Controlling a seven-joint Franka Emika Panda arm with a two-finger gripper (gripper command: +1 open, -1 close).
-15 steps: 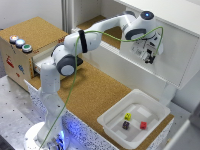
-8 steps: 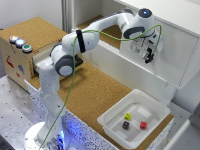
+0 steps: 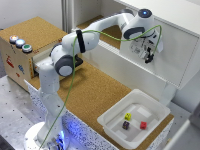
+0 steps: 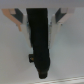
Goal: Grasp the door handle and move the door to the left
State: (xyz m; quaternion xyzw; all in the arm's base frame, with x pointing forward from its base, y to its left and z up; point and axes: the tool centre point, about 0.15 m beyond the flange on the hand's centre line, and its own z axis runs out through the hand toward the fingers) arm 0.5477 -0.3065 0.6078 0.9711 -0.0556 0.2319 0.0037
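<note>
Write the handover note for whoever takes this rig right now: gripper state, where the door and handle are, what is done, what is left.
Gripper: up against the white door; wrist view shows the fingers on either side of the dark door handle. Whether they already clamp it cannot be told.
Door: on the cabinet's side toward the exterior view's right.
Done: approach to the handle.
Left: finish the grasp, then slide the door left.
Also there: white tray holding small blocks.

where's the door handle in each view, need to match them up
Exterior view: the door handle is the dark piece at the gripper's fingertips, against the white door.
Wrist view: a dark bar, probably the door handle, runs between the two fingers.
Shared landmark: the white door panel.
</note>
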